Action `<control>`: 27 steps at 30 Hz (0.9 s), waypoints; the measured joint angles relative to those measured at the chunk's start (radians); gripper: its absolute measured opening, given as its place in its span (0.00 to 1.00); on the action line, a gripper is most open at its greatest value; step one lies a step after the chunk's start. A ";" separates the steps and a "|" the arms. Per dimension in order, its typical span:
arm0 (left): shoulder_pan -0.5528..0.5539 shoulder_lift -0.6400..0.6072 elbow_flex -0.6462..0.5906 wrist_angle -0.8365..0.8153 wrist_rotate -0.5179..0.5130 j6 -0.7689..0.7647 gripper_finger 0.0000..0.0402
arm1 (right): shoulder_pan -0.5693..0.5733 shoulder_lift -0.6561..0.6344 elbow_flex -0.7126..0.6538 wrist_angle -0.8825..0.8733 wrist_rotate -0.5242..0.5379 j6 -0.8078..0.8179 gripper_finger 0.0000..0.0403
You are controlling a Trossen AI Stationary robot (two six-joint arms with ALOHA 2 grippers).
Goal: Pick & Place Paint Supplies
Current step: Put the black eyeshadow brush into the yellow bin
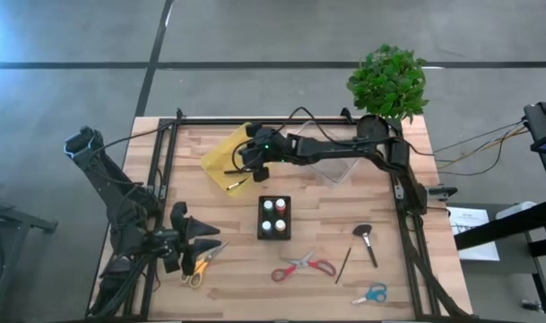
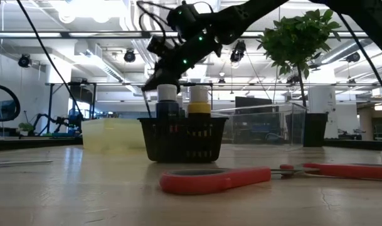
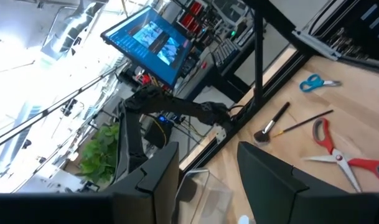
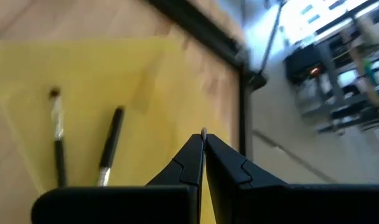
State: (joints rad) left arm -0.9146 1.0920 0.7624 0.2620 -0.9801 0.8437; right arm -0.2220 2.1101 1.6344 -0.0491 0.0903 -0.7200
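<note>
A thin brush (image 4: 203, 133) is pinched by the closed right gripper (image 4: 203, 163) over the yellow bin (image 4: 83, 87); the left gripper (image 3: 208, 171) is held open.

The table (image 1: 326, 229) is pale wood planks with a matt look. Below the right claw (image 4: 203, 144) sits a smooth, see-through yellow plastic box (image 4: 83, 74). The red scissors' handles (image 2: 216, 179) look like shiny plastic.
</note>
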 joint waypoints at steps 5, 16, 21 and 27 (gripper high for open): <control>0.001 0.000 0.000 -0.008 -0.017 0.001 0.43 | -0.010 -0.006 -0.004 -0.001 -0.001 0.001 0.02; 0.002 0.000 0.000 -0.015 -0.023 0.004 0.43 | -0.028 -0.009 -0.006 -0.066 -0.063 0.037 0.02; 0.002 0.000 0.000 -0.015 -0.023 0.001 0.42 | -0.027 -0.009 -0.006 -0.068 -0.067 0.036 0.02; 0.002 0.000 0.000 -0.015 -0.023 -0.003 0.42 | -0.029 -0.009 -0.006 -0.073 -0.066 0.062 0.07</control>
State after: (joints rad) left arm -0.9127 1.0920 0.7624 0.2470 -1.0031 0.8402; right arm -0.2508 2.1014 1.6287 -0.1218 0.0238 -0.6584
